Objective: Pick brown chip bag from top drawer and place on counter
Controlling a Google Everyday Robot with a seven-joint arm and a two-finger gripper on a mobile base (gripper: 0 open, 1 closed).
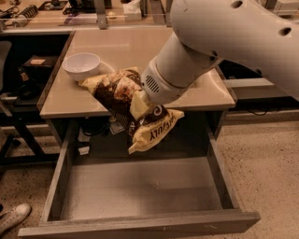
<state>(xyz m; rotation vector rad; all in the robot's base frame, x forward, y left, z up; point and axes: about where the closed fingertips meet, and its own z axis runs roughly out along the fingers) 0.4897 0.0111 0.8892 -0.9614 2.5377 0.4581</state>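
Note:
The brown chip bag (pixel 113 92) hangs in the air, tilted, with its upper tan end over the counter's front edge and its lower end (pixel 156 131) over the open top drawer. My gripper (pixel 138 105) is at the end of the big white arm, shut on the bag's middle; the wrist hides most of the fingers. The top drawer (pixel 140 227) is pulled out and its grey bottom is bare. The beige counter (pixel 131 44) lies behind and above the drawer.
A white bowl (pixel 82 66) sits on the counter's left side, close to the bag's upper end. A cluttered shelf with metal posts (pixel 100 14) runs behind the counter. A shoe (pixel 13 217) shows on the floor at lower left.

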